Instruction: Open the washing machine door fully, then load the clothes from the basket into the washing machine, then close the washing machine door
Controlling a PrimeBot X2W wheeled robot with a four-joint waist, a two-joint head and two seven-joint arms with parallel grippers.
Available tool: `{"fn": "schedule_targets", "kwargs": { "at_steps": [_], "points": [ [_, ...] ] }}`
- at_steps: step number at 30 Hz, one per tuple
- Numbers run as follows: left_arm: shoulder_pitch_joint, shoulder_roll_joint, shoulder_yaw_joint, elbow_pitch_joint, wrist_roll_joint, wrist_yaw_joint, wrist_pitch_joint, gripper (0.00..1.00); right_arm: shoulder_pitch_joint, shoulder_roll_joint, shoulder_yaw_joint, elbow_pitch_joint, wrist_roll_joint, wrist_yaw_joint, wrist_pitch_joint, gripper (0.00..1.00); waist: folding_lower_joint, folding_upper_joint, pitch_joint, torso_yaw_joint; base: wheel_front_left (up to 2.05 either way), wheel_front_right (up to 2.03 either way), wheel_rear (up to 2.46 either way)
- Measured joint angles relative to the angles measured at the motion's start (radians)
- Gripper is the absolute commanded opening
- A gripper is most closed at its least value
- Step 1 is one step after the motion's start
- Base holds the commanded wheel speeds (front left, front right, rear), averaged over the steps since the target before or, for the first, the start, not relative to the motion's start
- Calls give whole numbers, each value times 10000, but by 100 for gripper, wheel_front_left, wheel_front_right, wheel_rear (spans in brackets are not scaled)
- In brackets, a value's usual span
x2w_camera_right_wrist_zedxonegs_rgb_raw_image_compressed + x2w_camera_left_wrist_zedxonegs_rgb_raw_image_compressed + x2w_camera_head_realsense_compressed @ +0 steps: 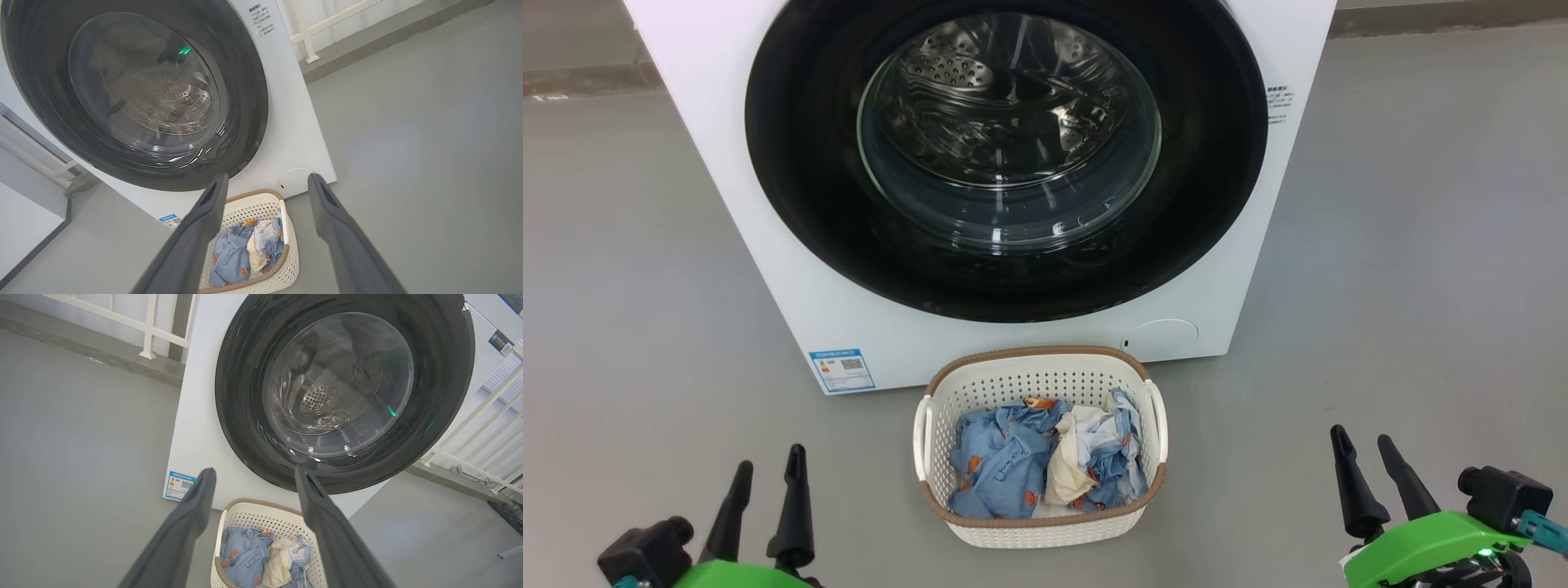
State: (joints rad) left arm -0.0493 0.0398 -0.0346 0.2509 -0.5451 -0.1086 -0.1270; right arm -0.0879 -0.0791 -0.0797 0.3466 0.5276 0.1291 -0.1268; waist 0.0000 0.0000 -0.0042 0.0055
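The white washing machine [727, 204] stands ahead with its round black-rimmed door [792, 204] shut flat against the front; the steel drum shows through the glass. On the floor right before it sits the cream basket [939, 400] with brown rim, holding the light blue and cream clothes [1005, 461]. My left gripper [770, 465] hovers open at the lower left, well left of the basket. My right gripper [1364, 447] is open at the lower right. Both are empty. The left wrist view shows the door [241, 375] and basket [261, 514] between its fingers; the right wrist view shows the door [245, 81] and basket [286, 257].
Grey floor [1421, 245] spreads on both sides of the machine. White railings [151, 330] stand behind the washer on the left, and railings [482, 428] run along its right. A blue energy sticker [841, 370] and a round service cap [1164, 336] mark the machine's lower front.
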Motion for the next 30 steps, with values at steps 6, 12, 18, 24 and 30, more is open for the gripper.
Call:
{"fn": "schedule_targets", "kwargs": {
  "at_steps": [6,12,18,24,30],
  "points": [
    [-44,113,-90,17,721,2,-207,100,-183,-2,0,71,-742,0,-209,100,0,0,0,-4,0,0,0],
    [-81,130,-186,61,1373,17,-345,100,-187,-6,0,136,-1561,0,-397,100,0,0,-5,-10,0,0,0],
    [-112,132,-226,224,1948,31,-522,100,-212,-4,2,188,-2266,0,-518,100,0,0,-14,-10,0,0,0],
    [-216,132,-238,426,2456,27,-713,100,-305,-2,-8,215,-2824,0,-719,100,0,0,-29,-10,0,0,0],
    [-239,130,-228,617,3014,25,-878,100,-419,0,-8,251,-3246,0,-878,100,0,0,-50,-9,0,0,0]
  ]
}}
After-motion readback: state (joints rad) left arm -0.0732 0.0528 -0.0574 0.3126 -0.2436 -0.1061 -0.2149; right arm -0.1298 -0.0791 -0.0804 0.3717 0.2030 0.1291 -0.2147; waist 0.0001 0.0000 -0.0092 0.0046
